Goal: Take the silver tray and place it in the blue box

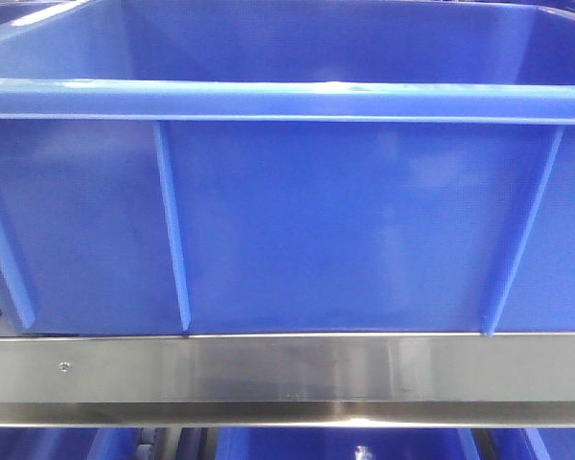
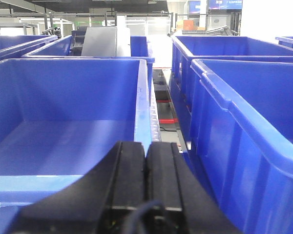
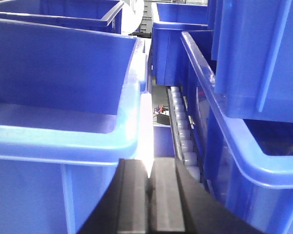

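Blue box (image 1: 345,220) sits on steel rack rail (image 1: 287,369).

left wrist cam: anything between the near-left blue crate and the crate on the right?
No object. Between the near-left crate and the right crate is an open gap showing floor and red-marked framework. The shut left gripper points at it.

**Front view.** I count one blue box (image 1: 364,220) with three vertical ribs on its near wall. It sits above one steel rail (image 1: 287,369) bearing two screws (image 1: 64,366).

**Left wrist view.** I count six blue crates (image 2: 63,107), three at left and three at right. There is one left gripper (image 2: 146,148) of two black fingers (image 2: 129,175). Grey sheets (image 2: 100,41) stand in a far left crate; I cannot tell their number.

**Right wrist view.** I count five blue crates: two at left, one far, and two stacked at right. There is also one row of rollers (image 3: 180,122), too many to number, and one right gripper (image 3: 149,165) of two black fingers.
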`<act>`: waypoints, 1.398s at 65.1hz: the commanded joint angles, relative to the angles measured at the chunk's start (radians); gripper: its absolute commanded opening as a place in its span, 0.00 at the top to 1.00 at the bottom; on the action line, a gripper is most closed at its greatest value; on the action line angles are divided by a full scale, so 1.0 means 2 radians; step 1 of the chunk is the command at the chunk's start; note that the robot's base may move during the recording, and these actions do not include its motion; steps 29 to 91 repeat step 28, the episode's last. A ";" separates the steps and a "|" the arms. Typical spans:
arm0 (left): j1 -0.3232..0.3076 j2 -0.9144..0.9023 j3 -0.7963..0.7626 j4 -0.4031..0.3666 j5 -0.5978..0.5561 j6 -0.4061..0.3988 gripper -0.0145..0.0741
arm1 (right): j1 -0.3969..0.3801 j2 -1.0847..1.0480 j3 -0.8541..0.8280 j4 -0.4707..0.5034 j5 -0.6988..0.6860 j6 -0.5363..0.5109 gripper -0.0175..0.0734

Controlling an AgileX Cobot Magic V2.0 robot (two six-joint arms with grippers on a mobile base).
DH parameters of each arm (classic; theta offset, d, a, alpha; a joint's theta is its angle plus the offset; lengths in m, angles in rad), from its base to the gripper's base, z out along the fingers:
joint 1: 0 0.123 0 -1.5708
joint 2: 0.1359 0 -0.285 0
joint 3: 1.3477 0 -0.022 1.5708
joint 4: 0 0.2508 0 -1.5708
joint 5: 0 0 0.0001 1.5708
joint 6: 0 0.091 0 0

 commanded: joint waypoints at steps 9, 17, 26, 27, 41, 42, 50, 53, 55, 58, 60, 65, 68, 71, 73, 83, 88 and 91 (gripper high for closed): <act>0.000 0.005 -0.001 -0.003 -0.042 0.001 0.94 | -0.004 -0.010 0.002 0.001 -0.049 0.001 0.75; 0.000 0.005 -0.001 -0.003 -0.042 0.001 0.94 | -0.004 -0.010 0.002 0.001 -0.049 0.001 0.75; 0.000 0.005 -0.001 -0.003 -0.042 0.001 0.94 | -0.004 -0.010 0.002 0.001 -0.049 0.001 0.75; 0.000 0.005 -0.001 -0.003 -0.042 0.001 0.94 | -0.004 -0.010 0.002 0.001 -0.049 0.001 0.75; 0.000 0.005 -0.001 -0.003 -0.042 0.001 0.94 | -0.004 -0.010 0.002 0.001 -0.049 0.001 0.75; 0.000 0.005 -0.001 -0.003 -0.042 0.001 0.94 | -0.004 -0.010 0.002 0.001 -0.049 0.001 0.75; 0.000 0.005 -0.001 -0.003 -0.042 0.001 0.94 | -0.004 -0.010 0.002 0.001 -0.049 0.001 0.75; 0.000 0.005 -0.001 -0.003 -0.042 0.001 0.94 | -0.004 -0.010 0.002 0.001 -0.049 0.001 0.75; 0.000 0.005 -0.001 -0.003 -0.042 0.001 0.94 | -0.004 -0.010 0.002 0.001 -0.049 0.001 0.75; 0.000 0.005 -0.001 -0.003 -0.042 0.001 0.94 | -0.004 -0.010 0.002 0.001 -0.049 0.001 0.75; 0.000 0.005 -0.001 -0.003 -0.042 0.001 0.94 | -0.004 -0.010 0.002 0.001 -0.049 0.001 0.75; 0.000 0.005 -0.001 -0.003 -0.042 0.001 0.94 | -0.004 -0.010 0.002 0.001 -0.049 0.001 0.75; 0.000 0.005 -0.001 -0.003 -0.042 0.001 0.94 | -0.004 -0.010 0.002 0.001 -0.049 0.001 0.75; 0.000 0.005 -0.001 -0.003 -0.042 0.001 0.94 | -0.004 -0.010 0.002 0.001 -0.049 0.001 0.75; 0.000 0.005 -0.001 -0.003 -0.042 0.001 0.94 | -0.004 -0.010 0.002 0.001 -0.049 0.001 0.75; 0.000 0.005 -0.001 -0.003 -0.042 0.001 0.94 | -0.004 -0.010 0.002 0.001 -0.049 0.001 0.75; 0.000 0.005 -0.001 -0.003 -0.042 0.001 0.94 | -0.004 -0.010 0.002 0.001 -0.049 0.001 0.75; 0.000 0.005 -0.001 -0.003 -0.042 0.001 0.94 | -0.004 -0.010 0.002 0.001 -0.049 0.001 0.75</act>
